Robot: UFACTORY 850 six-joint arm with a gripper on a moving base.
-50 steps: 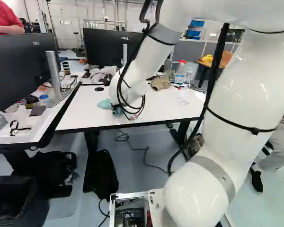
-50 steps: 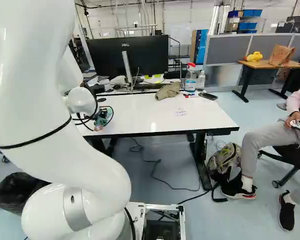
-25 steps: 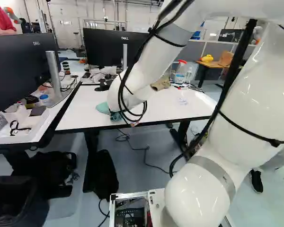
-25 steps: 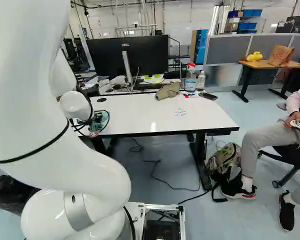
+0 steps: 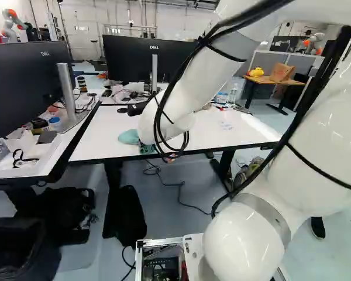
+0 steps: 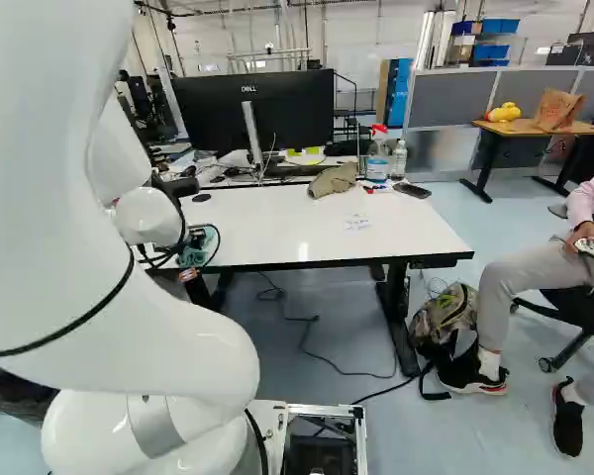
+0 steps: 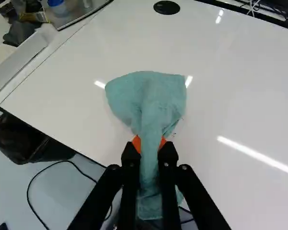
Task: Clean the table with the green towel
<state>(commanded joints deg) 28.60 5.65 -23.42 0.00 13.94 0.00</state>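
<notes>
At the left of the tabletop (image 6: pixel 287 233) my jaws are pinching the green towel (image 7: pixel 149 98); its loose tail could catch the near edge (image 6: pixel 327 264), and too light pressure could leave the faint marks (image 6: pixel 357 223) farther right

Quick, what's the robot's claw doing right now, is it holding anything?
Gripper: closed on the green towel, which is pinched between its two orange pads.
</notes>
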